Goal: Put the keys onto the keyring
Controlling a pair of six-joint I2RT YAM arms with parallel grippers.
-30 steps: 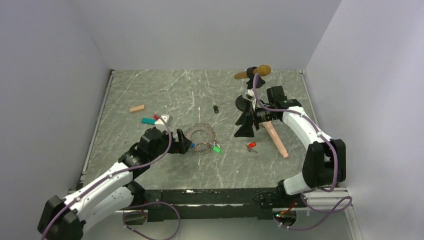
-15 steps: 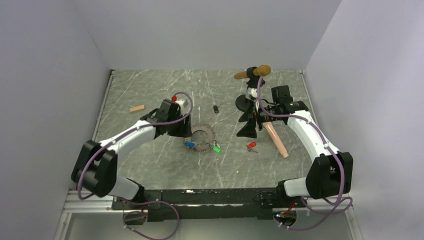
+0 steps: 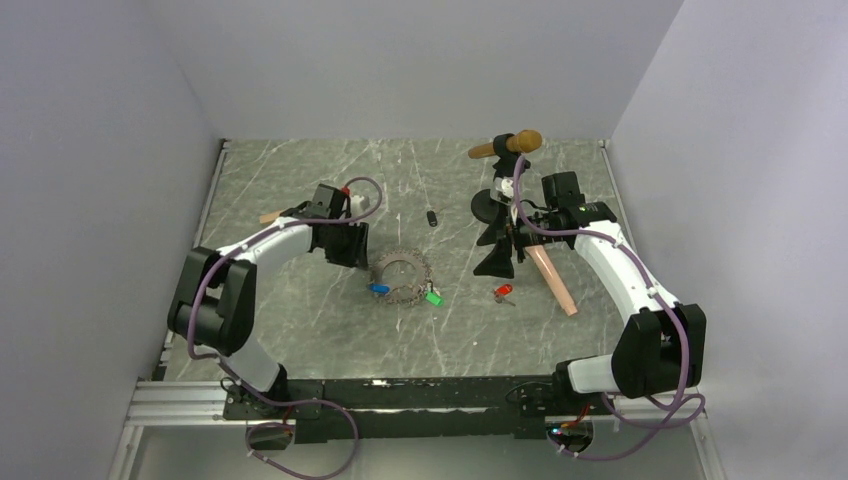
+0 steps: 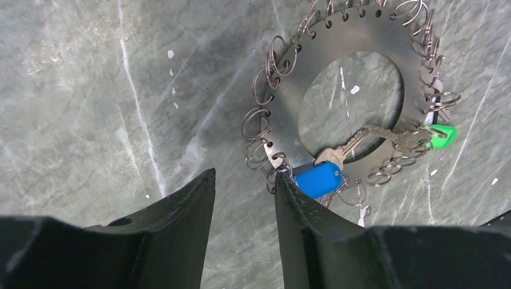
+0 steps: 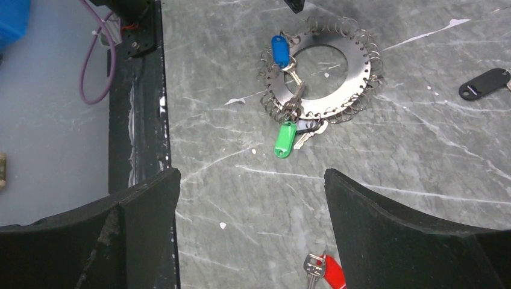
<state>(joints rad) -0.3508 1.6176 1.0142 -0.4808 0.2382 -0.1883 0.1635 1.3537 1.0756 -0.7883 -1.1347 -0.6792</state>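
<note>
Claws, both arms, noted from my wrist views and the overhead.

Left claw [image 4: 244,180]: low over the stone table [image 4: 90,90], at the bottom of my left wrist frame. Fingers are parted by a narrow gap. Bare stone shows through it and nothing is caught between. The tip of the finger [image 4: 301,223] on the right of the frame comes just beside the small wire loops on the keyring's lower left rim. Touching or a hair off, I cannot tell.

Keyring [image 4: 361,30]: flat toothed metal disc with a round hole, fringed all round with wire loops. It fills the upper right of that frame and lies flat on the table. From overhead it sits mid-frame, my left claw just to its left.

Blue-tagged key [image 4: 318,179]: at the disc's lower rim, right beside my fingertip, with its blade lying across the hole.

Green-tagged key [image 4: 443,133]: at the rim near the right edge of the frame. Hooked on a loop or only resting, I cannot tell for either key.

Right claw [image 5: 251,174]: fingers spread wide, gripping nothing and touching nothing. The keyring shows in the upper middle of my right wrist frame, well apart from them.

Red-tagged key [image 5: 328,271]: at the bottom edge, near the finger on the right, lying loose on the stone and well apart from the keyring.

Black tag [image 5: 485,82]: at the right edge, alone.
</note>
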